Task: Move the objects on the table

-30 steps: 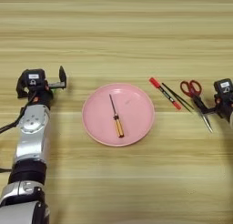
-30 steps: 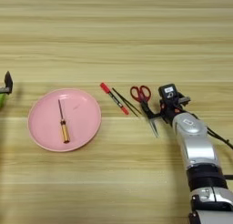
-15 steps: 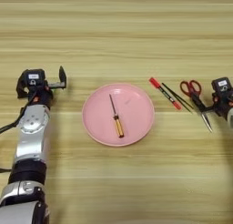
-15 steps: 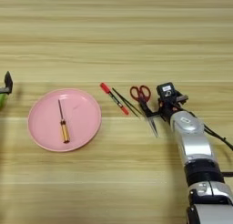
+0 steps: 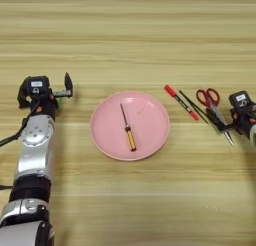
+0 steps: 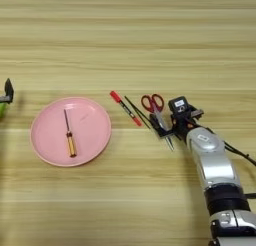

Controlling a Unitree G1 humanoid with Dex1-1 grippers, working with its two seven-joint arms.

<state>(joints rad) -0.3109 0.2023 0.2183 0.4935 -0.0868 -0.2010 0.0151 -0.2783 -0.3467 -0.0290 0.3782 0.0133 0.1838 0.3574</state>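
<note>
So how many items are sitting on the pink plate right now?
1: the screwdriver lies on the plate. The pen, sticks and scissors lie on the table to its right, by the right gripper. Nothing looks hidden.

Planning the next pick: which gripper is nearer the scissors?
Right. The right gripper sits at the scissors blades; the left gripper is far off, beyond the pink plate.

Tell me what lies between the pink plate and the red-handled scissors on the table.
Between the pink plate and the scissors lie the red-capped pen and the thin black sticks, seen in both eye views.
</note>
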